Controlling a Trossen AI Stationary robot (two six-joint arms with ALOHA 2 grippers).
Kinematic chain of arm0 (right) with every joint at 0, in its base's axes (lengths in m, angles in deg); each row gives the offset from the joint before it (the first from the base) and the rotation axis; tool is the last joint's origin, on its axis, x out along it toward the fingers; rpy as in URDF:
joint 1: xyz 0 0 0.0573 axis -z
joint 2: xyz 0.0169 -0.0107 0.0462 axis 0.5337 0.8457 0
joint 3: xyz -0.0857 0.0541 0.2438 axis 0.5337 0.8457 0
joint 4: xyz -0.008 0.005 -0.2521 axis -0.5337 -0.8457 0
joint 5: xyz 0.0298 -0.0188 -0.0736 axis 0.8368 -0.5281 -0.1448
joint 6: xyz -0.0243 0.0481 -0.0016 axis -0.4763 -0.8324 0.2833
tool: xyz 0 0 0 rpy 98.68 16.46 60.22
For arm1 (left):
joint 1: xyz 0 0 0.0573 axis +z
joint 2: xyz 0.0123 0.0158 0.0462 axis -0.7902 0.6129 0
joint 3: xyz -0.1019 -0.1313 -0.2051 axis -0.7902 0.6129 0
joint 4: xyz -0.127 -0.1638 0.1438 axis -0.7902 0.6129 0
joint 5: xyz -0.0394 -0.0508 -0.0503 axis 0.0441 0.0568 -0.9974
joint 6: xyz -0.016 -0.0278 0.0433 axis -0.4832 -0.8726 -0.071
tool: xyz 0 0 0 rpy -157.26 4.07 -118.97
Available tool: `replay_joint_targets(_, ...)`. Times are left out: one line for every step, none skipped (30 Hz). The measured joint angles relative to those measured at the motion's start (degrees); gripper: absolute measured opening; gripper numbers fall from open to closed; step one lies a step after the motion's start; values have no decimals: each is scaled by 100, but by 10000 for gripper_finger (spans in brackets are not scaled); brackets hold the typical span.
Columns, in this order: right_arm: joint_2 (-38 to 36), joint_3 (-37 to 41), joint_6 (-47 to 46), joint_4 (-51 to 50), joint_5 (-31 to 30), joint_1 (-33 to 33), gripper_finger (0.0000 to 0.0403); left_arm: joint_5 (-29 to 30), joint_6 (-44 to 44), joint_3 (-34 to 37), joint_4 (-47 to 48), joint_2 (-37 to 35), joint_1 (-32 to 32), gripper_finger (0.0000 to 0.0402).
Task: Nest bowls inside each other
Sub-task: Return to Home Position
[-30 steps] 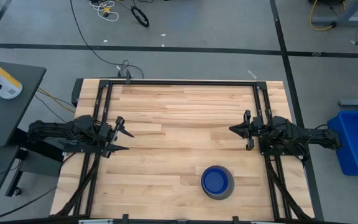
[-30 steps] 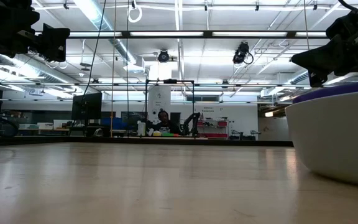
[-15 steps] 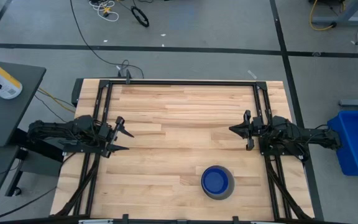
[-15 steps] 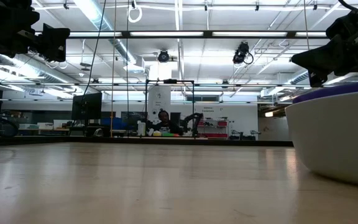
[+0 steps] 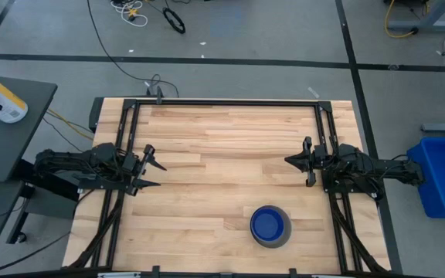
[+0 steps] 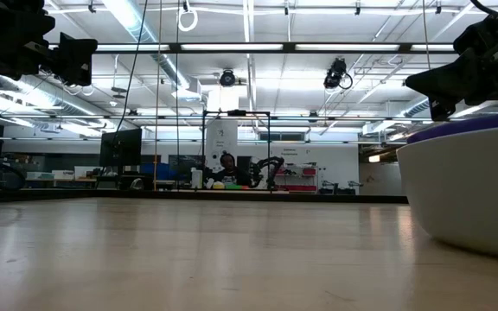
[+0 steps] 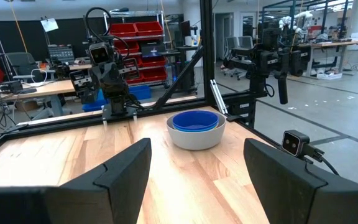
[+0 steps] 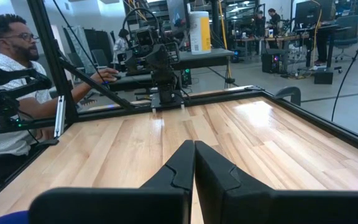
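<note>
A: Since nothing is gripped, which side is nearer?

B: The right. The round dark blue plastic bowl (image 5: 268, 223) sits nested in the larger grey plastic bowl (image 5: 283, 237), six-to-seven o'clock from the pinched-together right gripper (image 5: 288, 161). The left gripper (image 5: 154, 173) gapes wide.

Glossy plastic bowls (image 5: 270, 225) on a smooth, satin-finished wood table (image 5: 222, 147).

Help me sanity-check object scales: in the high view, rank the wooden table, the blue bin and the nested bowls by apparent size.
1. wooden table, largest by far.
2. blue bin, though cropped by the picture's edge.
3. nested bowls, smallest.
</note>
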Motion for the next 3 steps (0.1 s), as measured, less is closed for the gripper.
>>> replay_joint_targets(0,0,0,0,0,1,20,1,0,0,0,0,2,263)
replay_joint_targets(0,0,2,0,0,0,19,0,0,0,-1,0,0,263)
replay_joint_targets(0,0,0,0,0,0,19,0,0,0,-1,0,2,263)
